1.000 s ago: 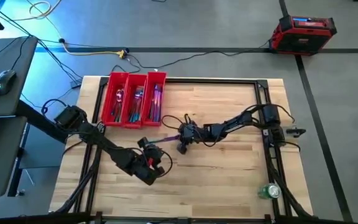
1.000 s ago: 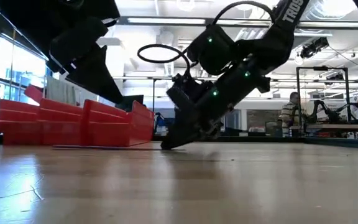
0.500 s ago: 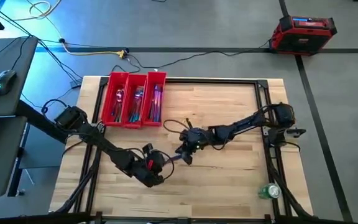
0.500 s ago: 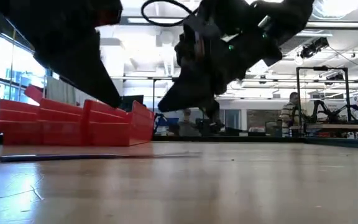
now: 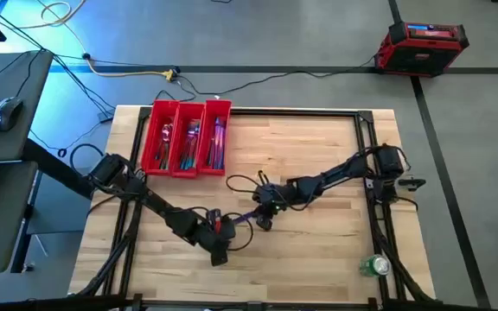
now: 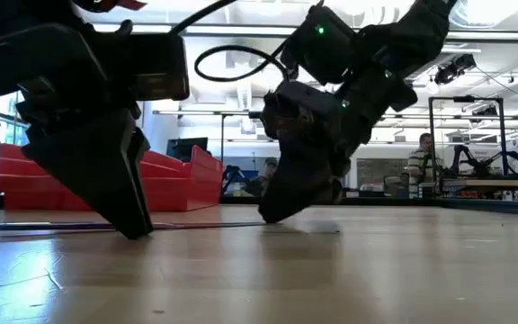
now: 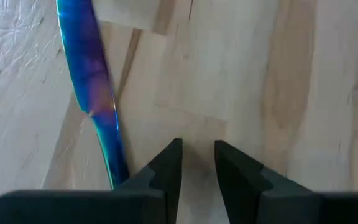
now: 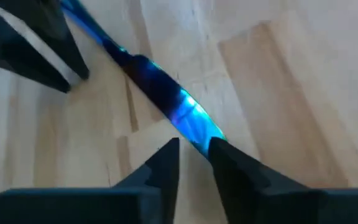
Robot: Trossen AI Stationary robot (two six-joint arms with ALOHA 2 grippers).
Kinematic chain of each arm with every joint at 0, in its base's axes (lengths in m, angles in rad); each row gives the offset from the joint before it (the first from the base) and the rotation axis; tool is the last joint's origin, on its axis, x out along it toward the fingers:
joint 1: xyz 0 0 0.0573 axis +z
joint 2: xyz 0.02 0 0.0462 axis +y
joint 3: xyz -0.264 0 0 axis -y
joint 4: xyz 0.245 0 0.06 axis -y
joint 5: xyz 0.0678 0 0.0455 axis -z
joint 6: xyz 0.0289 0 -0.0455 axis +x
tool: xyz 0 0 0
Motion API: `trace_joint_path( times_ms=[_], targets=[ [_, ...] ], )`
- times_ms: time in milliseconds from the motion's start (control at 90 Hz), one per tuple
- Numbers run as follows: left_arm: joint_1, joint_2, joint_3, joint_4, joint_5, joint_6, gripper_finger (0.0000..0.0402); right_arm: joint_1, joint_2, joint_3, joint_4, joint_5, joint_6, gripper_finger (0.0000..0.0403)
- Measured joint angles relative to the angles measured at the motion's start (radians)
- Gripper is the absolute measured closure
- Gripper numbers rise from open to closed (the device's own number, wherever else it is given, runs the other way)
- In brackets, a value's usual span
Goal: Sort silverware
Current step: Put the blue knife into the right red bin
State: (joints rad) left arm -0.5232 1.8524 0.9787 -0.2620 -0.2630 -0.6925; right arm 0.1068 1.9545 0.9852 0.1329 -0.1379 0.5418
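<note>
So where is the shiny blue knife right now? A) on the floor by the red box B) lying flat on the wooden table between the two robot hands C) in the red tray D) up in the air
B: the knife lies flat on the table, between the left gripper and the right gripper.

You can make out that the blue, iridescent piece [image 7: 91, 87] on the table is a knife, though the left wrist view cuts it off at the upper edge and the left gripper [image 7: 197, 163] hides its lower end. In the right wrist view its near end slips behind the right gripper [image 8: 193, 158], perhaps between the fingertips [image 8: 166, 163]; you cannot tell whether they touch it. From above, the pieces in the red tray [image 5: 151, 138] are too small to sort by type. The person [image 6: 418, 162] far behind the table is blurred.
</note>
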Motion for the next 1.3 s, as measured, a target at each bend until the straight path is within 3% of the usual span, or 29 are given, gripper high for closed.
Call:
trace_joint_path(
  times_ms=[178,478,633,844,1300],
  targets=[
    [-0.001,-0.004,-0.001,-0.023,0.023,-0.002,0.0326,-0.02,0.0,0.001,0.001,-0.053,0.001,0.027],
    [-0.002,-0.004,-0.001,-0.064,0.046,-0.01,0.0326,-0.035,-0.001,0.001,0.113,-0.209,0.001,0.0265],
    [-0.003,-0.005,-0.001,-0.076,0.05,-0.01,0.0326,-0.04,-0.001,0.001,0.107,-0.207,0.003,0.0265],
    [-0.004,-0.004,-0.002,-0.082,0.047,-0.003,0.0326,-0.064,-0.002,0.001,-0.028,-0.127,0.008,0.0264],
    [-0.006,-0.001,-0.006,-0.1,-0.084,0.026,0.0326,-0.052,0.047,0.004,0.05,-0.229,0.043,0.0224]
  ],
)
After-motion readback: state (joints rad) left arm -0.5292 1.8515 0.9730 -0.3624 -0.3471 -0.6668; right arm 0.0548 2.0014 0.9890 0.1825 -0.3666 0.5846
